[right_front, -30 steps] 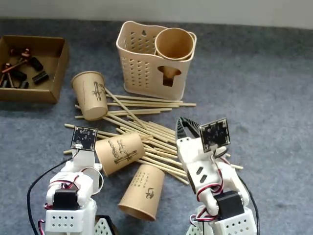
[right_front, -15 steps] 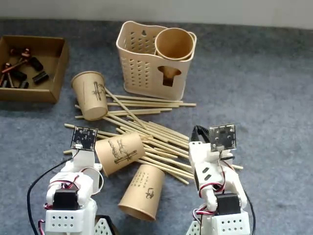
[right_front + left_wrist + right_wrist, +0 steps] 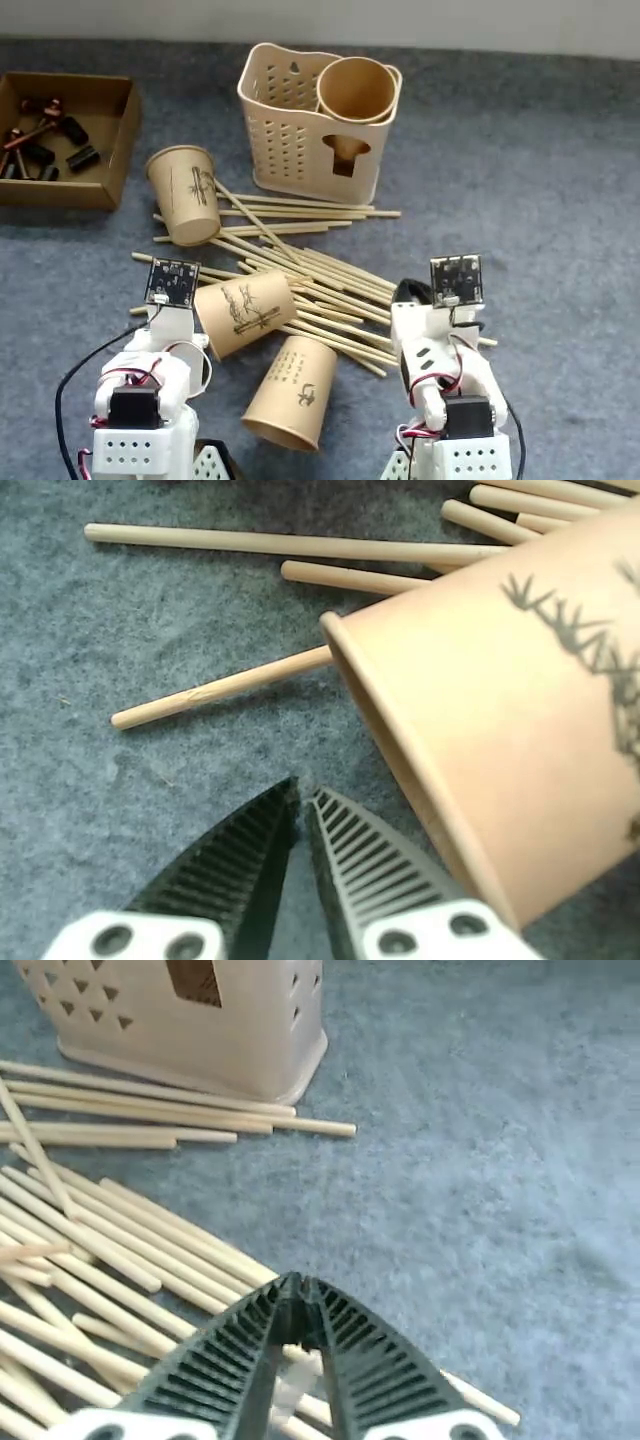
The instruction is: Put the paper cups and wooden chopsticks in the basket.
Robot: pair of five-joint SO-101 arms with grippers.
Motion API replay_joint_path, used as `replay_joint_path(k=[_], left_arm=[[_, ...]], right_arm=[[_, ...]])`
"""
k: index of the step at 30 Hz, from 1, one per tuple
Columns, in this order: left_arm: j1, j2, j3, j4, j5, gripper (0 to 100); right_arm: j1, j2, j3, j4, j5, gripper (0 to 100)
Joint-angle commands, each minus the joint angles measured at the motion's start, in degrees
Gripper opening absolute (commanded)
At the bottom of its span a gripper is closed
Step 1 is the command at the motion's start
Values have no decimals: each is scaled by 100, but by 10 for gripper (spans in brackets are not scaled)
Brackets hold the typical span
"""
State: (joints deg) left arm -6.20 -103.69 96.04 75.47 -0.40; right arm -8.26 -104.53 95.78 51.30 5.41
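Your left gripper (image 3: pixel 300 795): unmoved, jaws together, empty, beside rim of lying brown paper cup (image 3: pixel 500 700). Your right gripper (image 3: pixel 297 1295): drawn back off pale wooden chopsticks (image 3: pixel 300 270), jaws together, nothing carried; no gain for task.

Brown cardboard box (image 3: pixel 60 192) far left, clear of work. Far cup (image 3: pixel 185 195) and near cup (image 3: pixel 293 392) lie on grey bench (image 3: pixel 560 200) with all sticks. Cream perforated plastic basket (image 3: pixel 290 150) holds one upright cup (image 3: pixel 357 90). Middle cup overlies sticks: likely hindrance.

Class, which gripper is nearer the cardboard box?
Left. The left gripper is beside a cup, at the end of the chopsticks nearer the box. The right gripper is at their other end, farther off.
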Motion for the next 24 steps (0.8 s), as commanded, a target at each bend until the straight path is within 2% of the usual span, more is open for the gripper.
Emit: replay_joint_path(k=[1,8,10,15,19,24], left_arm=[[4,-31,-233,62,-35,7],[-620,-31,-1103,9,-105,7],[-629,-31,-1314,9,-545,7],[-629,-31,-1657,9,-2154,8],[-769,22,-2053,53,-2259,11],[-1596,48,-2941,70,-2602,11]], right_arm=[[57,-40,681,286,26,5],[57,-40,681,453,26,5],[57,-40,681,444,26,5],[57,-40,681,444,26,5],[57,-40,681,444,26,5],[57,-40,681,444,26,5]])
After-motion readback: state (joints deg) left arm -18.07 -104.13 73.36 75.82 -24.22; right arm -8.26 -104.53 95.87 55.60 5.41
